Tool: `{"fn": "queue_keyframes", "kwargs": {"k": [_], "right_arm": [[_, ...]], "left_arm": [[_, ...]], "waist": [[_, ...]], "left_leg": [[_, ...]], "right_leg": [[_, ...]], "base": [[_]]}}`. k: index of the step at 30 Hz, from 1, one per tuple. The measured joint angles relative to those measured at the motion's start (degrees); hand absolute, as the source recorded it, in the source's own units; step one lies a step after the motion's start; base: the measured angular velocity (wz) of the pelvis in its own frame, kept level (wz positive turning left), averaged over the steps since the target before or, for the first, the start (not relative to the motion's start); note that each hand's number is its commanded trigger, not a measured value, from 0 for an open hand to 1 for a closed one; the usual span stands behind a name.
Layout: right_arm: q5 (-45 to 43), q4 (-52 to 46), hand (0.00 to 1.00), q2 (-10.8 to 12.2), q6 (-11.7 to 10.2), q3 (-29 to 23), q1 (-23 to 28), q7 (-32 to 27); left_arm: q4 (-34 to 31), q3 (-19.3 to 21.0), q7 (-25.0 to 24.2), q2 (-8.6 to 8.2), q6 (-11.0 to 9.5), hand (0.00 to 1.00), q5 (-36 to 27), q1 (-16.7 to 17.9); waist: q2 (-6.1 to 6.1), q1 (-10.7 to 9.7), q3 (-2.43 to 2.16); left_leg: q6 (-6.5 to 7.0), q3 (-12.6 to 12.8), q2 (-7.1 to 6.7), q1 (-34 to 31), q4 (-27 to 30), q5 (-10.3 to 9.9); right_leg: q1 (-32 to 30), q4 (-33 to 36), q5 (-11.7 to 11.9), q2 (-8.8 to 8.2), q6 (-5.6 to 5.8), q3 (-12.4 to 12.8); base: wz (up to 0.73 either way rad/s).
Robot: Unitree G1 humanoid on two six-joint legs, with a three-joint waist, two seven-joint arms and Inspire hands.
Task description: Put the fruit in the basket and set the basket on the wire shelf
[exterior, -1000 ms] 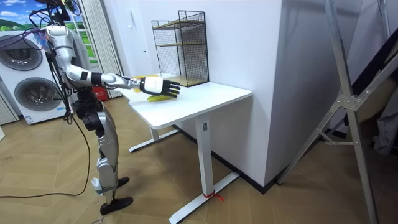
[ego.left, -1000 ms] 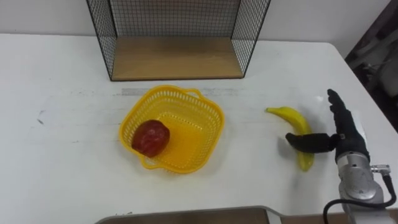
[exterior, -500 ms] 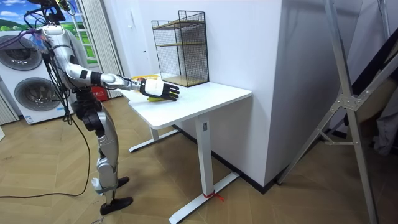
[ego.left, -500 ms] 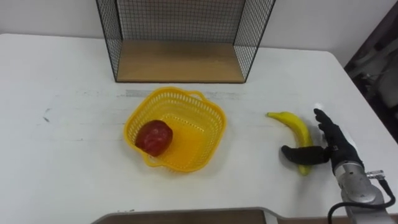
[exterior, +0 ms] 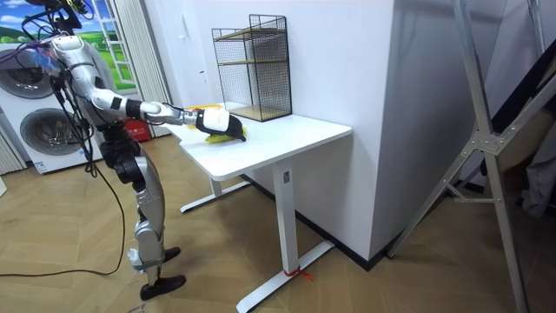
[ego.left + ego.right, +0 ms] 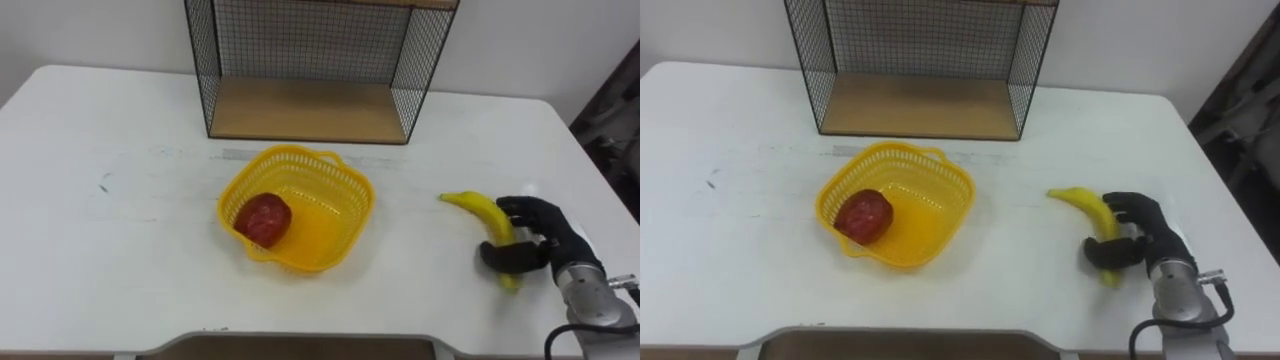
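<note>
**Left eye view: the right hand has the banana, and the basket lies to its left**

Nearest to the robot, at the right edge of the table (image 6: 120, 250), the right hand (image 6: 548, 238) is curled around the near end of the banana (image 6: 478, 207). The fingers come over it from the far side and the thumb closes from the near side. The banana seems to rest on the table; I cannot tell if it is already lifted. Its long axis runs from the tip at far left to the held end at near right, so the free tip points roughly toward the basket.

The yellow basket (image 6: 343, 222) stands well apart to the left of this hand and slightly farther away. A red fruit (image 6: 264, 218) lies inside it, on its left side, and the right half is free. In my judgement the carry goes leftward across the table, and the right hand is the one to do it.

Farthest, behind the basket, is the wire shelf (image 6: 310, 108) with its wooden board.

I can read no label or writing on any of these things.
</note>
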Motion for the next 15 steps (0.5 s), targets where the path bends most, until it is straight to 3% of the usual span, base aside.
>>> {"fn": "queue_keyframes", "kwargs": {"k": [8, 15], "right_arm": [[-4.8, 0.9, 1.0, -0.6, 1.3, -0.3, -0.4, -1.0], [-5.6, -1.1, 1.0, 0.0, 2.2, -0.6, 0.6, -1.0]], "left_arm": [[0.0, 0.0, 0.5, -0.05, 0.0, 0.0, 2.2, -0.6], [-0.5, 0.1, 0.6, 0.03, -0.2, 0.0, 2.7, -0.8]], "waist": [[-1.1, 1.1, 0.06], [-1.27, 1.1, 0.06]], "left_leg": [[-0.03, 0.0, 0.11, 0.9, -0.8, 0.0], [-0.09, 0.1, 0.15, 1.0, -0.9, -0.1]], "right_leg": [[0.3, 0.0, 0.0, 0.17, 0.0, 0.2], [0.1, 0.0, 0.0, 0.26, 0.0, 0.0]], "base": [[0.0], [0.0]]}}
